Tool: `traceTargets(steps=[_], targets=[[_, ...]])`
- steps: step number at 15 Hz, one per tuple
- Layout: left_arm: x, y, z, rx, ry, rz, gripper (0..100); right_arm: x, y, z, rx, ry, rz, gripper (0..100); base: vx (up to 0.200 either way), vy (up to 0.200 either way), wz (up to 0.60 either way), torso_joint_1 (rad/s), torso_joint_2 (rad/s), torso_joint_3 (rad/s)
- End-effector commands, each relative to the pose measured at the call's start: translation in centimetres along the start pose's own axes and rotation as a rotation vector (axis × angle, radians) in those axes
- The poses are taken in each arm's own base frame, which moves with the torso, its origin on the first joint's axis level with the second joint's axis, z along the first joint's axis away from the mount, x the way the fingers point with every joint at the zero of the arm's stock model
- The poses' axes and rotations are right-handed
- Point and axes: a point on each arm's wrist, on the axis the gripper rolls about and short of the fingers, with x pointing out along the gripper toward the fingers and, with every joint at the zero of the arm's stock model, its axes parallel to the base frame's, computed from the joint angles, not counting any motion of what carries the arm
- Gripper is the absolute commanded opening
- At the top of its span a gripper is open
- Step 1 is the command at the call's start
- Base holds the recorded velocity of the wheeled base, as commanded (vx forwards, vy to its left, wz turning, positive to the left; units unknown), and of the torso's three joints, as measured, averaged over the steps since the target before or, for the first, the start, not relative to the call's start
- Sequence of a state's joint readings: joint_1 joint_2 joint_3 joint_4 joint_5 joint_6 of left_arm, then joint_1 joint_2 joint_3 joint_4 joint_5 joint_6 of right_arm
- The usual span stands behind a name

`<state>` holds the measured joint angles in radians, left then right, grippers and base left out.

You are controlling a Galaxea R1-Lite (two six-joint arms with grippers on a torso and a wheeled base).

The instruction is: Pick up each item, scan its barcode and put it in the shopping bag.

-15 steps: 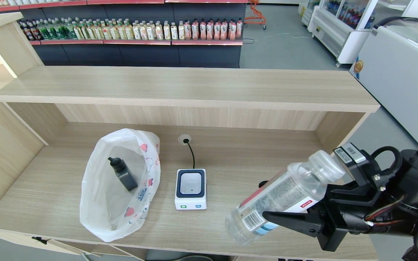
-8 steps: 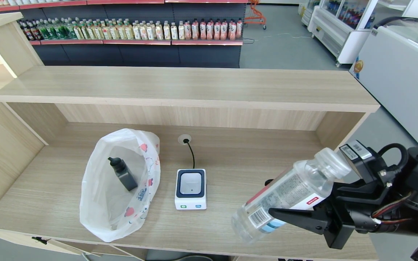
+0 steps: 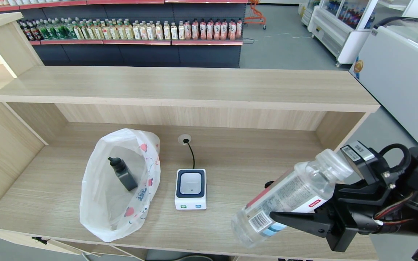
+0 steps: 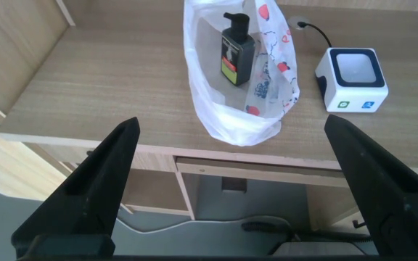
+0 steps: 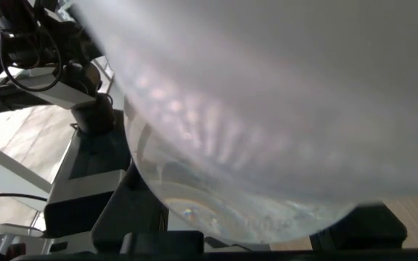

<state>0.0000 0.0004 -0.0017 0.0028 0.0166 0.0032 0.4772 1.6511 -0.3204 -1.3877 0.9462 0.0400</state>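
My right gripper (image 3: 270, 200) is shut on a clear water bottle (image 3: 291, 195), held tilted above the counter's front right, cap up and to the right, barcode (image 3: 260, 221) on its lower end. In the right wrist view the bottle (image 5: 252, 109) sits close against the lens. A white shopping bag (image 3: 116, 203) lies open at the left with a black pump bottle (image 3: 123, 174) inside. The white scanner (image 3: 191, 188) stands between bag and bottle. My left gripper (image 4: 232, 125) hangs open off the counter's front edge, facing the bag (image 4: 227, 119), black bottle (image 4: 236, 54) and scanner (image 4: 350, 80).
The wooden counter (image 3: 230, 159) has a raised ledge (image 3: 187, 87) behind and side walls left and right. A black cable (image 3: 191, 154) runs from the scanner to a grommet at the back. Drink shelves and freezers stand in the room beyond.
My right gripper has shifted a little to the right with the water bottle, mostly in the first half second. Bag, scanner and black bottle have stayed put.
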Motion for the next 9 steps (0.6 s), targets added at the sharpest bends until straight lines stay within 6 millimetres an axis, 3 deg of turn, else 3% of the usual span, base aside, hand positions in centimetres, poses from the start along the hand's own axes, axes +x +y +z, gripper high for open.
traceTargets(steps=[1, 4, 5, 6, 9], targets=[[0.0, 0.0, 0.0, 0.000, 0.000, 0.000, 100, 0.0, 0.0, 0.1, -0.002, -0.002, 0.000, 0, 0.000, 0.000, 0.00, 0.000, 0.00, 0.000], [0.0, 0.0, 0.0, 0.000, 0.000, 0.000, 100, -0.1, 0.0, 0.1, -0.006, -0.001, -0.009, 0, 0.000, 0.000, 0.00, 0.000, 0.00, 0.000], [0.0, 0.0, 0.0, 0.000, 0.000, 0.000, 100, -1.0, -0.2, 0.9, -0.022, -0.001, -0.070, 0, 0.000, 0.000, 0.00, 0.000, 0.00, 0.000], [0.0, 0.0, 0.0, 0.000, 0.000, 0.000, 100, -2.1, -0.2, 1.4, -0.021, 0.008, -0.160, 0, 0.000, 0.000, 0.00, 0.000, 0.00, 0.000], [0.0, 0.0, 0.0, 0.000, 0.000, 0.000, 100, -5.2, 1.3, 3.1, 0.130, 0.121, -0.673, 0, 0.000, 0.000, 0.00, 0.000, 0.00, 0.000]])
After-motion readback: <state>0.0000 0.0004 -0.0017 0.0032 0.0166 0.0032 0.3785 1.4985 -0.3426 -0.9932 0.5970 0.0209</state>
